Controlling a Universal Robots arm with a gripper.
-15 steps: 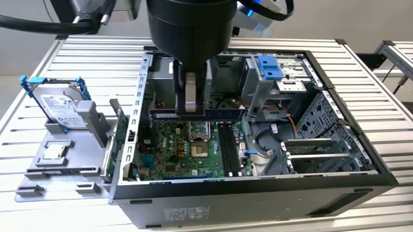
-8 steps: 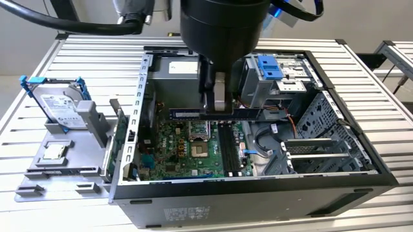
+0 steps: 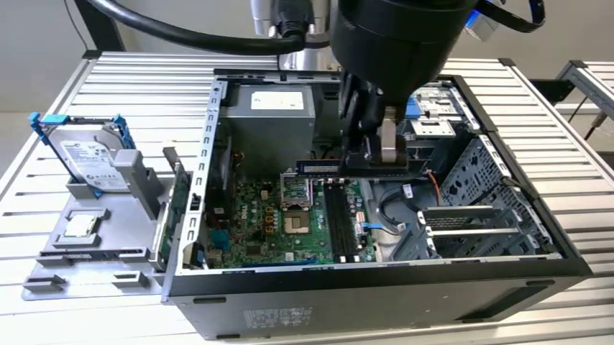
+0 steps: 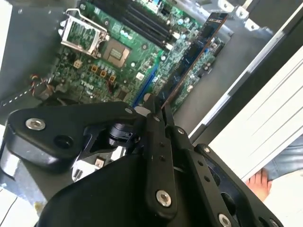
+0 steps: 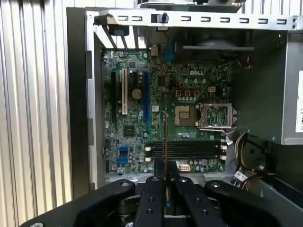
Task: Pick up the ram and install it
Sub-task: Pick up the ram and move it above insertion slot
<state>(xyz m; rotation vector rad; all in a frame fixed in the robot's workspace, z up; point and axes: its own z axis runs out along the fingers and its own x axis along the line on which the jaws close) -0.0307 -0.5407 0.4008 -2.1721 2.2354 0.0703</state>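
Slatted metal table (image 3: 144, 79) holds an open computer case (image 3: 384, 280) containing a green motherboard (image 3: 287, 230); above the motherboard, the gripper (image 3: 384, 167) is clamped on the ram (image 3: 320, 167).

Item: ram (image 3: 320, 167) (image 4: 191, 59) (image 5: 164, 137), one piece. Long, thin, narrow circuit-board stick, dark bluish, with a row of dark chips on its face and a small pale label. State: lifted and not seated, pinched near its middle between the closed fingers of the gripper (image 5: 165, 177). Pose: long axis level, standing on its long edge; seen edge-on as a thin line in the first wrist view. Location: above the motherboard (image 3: 287, 223), apart from it, over the side with the long dark slots
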